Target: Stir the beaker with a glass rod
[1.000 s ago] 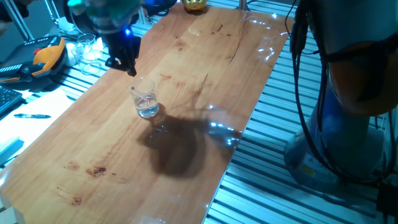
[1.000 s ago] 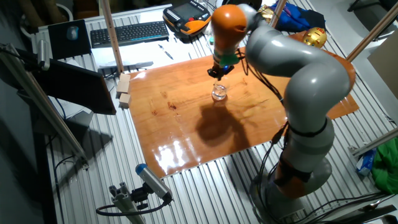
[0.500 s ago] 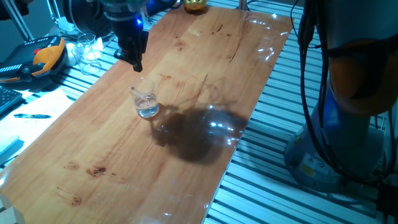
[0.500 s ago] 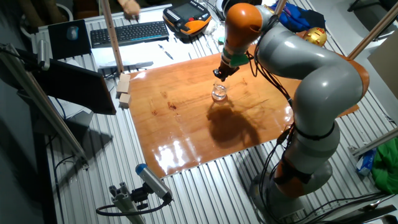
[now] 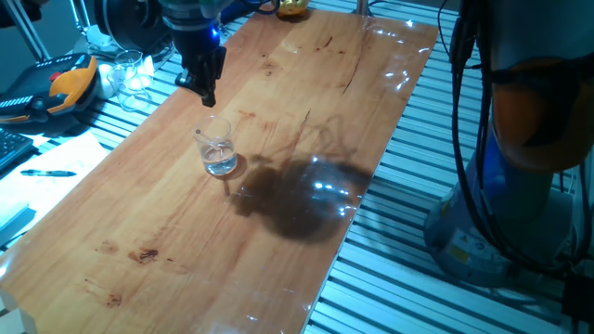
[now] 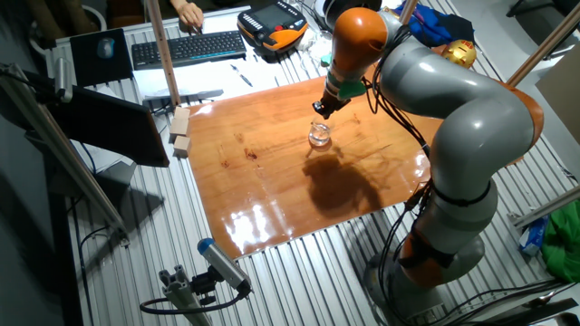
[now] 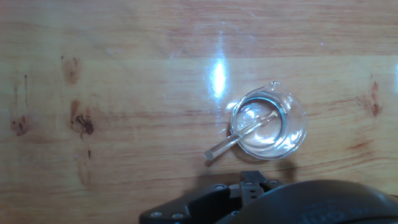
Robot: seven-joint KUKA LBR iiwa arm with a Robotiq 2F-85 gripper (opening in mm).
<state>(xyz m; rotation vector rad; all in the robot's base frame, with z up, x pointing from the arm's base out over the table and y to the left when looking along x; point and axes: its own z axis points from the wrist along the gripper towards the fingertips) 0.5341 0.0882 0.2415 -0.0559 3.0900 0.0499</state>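
My hand [image 5: 206, 96] has slid over above the beaker [image 5: 218, 154], the rod [image 7: 241, 133] leans inside just below me, and my fingers are shut, so opening them comes next

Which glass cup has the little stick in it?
The beaker alone on the wooden table, below the gripper. The glass rod leans inside. The glasses off the table's edge show none.

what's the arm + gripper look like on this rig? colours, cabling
The arm has bulky silver-grey rounded links with orange joint sections. Black cables run loose along it and down to the base. The gripper is small and black, with a blue-lit ring on the wrist above it. Its fingers are black and closed together.
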